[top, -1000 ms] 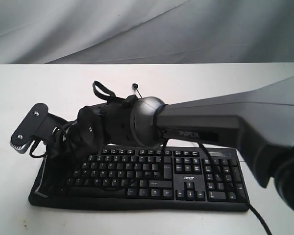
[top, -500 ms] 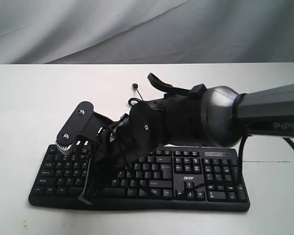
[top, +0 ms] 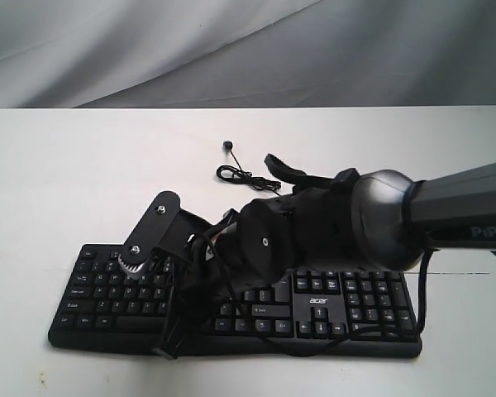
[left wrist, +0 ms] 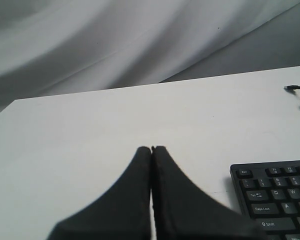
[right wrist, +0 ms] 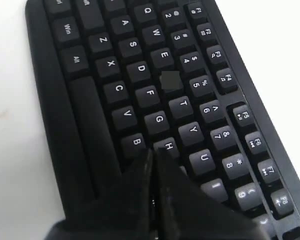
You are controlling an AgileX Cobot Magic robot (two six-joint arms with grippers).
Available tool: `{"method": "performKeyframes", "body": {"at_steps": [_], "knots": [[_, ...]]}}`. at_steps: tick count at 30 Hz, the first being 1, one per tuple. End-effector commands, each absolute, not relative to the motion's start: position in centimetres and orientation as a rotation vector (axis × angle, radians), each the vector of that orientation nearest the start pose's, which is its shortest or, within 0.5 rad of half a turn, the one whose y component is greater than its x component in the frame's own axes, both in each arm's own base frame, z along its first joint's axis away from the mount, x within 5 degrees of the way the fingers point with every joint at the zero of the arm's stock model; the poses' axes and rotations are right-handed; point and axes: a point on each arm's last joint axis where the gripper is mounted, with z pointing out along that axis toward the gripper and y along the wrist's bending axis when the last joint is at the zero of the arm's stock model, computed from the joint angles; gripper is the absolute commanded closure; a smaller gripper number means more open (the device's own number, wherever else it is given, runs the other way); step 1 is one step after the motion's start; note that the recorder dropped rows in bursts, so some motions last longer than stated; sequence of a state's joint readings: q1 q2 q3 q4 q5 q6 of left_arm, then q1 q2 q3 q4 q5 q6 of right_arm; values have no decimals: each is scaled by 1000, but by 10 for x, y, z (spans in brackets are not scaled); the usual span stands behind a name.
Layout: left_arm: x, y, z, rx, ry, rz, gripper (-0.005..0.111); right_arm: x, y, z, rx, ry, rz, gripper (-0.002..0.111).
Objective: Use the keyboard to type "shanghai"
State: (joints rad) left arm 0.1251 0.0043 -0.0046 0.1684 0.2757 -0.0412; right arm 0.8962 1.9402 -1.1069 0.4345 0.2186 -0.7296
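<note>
Pincer (right wrist: 152, 151), right, closed beside H key (right wrist: 168, 145) of keyboard (right wrist: 85, 107).

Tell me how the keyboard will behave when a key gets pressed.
The keyboard probably stays put: it is wide, low and lies flat on the table, so tipping seems unlikely. Its plastic body should stay stiff. The right gripper, shut by the H key, would likely sink only a key.

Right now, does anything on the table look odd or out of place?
One key stands out: on the keyboard, the key between E and T shows a dull grey patch and no readable legend. A thin black cable also lies coiled on the table beyond the keyboard.
</note>
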Motion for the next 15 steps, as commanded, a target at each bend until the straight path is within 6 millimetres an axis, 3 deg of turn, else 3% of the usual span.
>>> {"method": "performKeyframes", "body": {"at_steps": [1, 15], "knots": [[54, 10, 189, -34, 1750, 208, 107, 240, 309, 135, -1467, 2090, 335, 108], [54, 10, 189, -34, 1750, 208, 107, 241, 313, 133, -1453, 2071, 330, 108]]}}
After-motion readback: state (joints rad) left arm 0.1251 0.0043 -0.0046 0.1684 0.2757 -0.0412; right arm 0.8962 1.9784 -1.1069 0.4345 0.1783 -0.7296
